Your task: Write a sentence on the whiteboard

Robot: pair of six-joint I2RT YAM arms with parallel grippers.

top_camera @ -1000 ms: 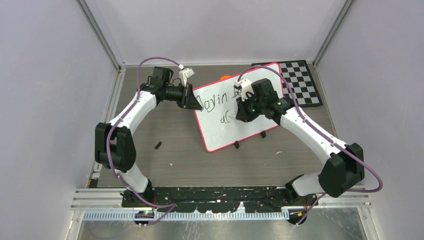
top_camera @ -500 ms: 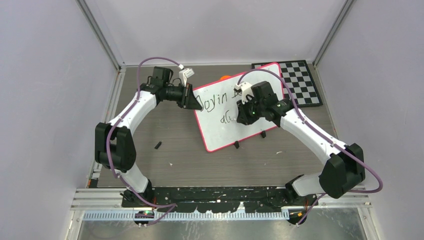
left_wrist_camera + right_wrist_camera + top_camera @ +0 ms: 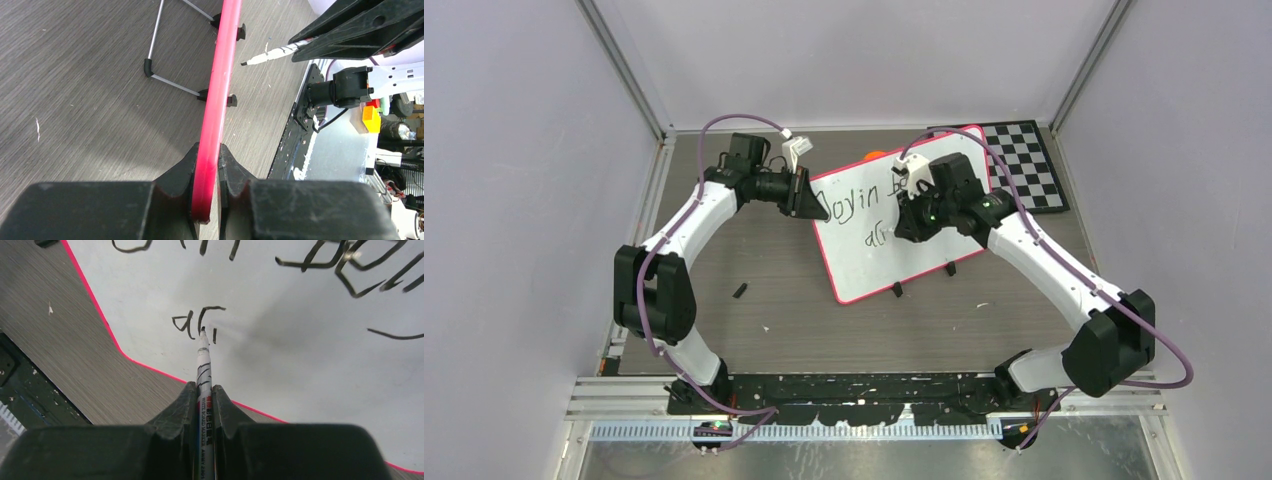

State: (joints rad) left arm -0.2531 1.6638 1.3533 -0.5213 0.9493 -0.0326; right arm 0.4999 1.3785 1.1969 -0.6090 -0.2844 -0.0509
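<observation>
- The whiteboard (image 3: 874, 268) sits propped mid-frame on a grey wood-grain table (image 3: 764, 300), with pale lilac walls (image 3: 514, 200) on three sides.
- The left gripper (image 3: 207, 162) is clamped on its pink rim.
- The right gripper (image 3: 204, 397) pinches a marker (image 3: 203, 360), with the tip at the sentence (image 3: 854, 203), second line.
- A checkerboard (image 3: 1029, 165) lies at the upper right.

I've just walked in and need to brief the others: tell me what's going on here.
Writing on a whiteboard is under way. The left pincer is clamped on the board's pink-red rim, steadying it. The right pincer grips a marker, its tip at the board's face on the second line of the sentence. The first line reads roughly "Joyin be". Below it there are only a few strokes, so the sentence looks unfinished.
</observation>
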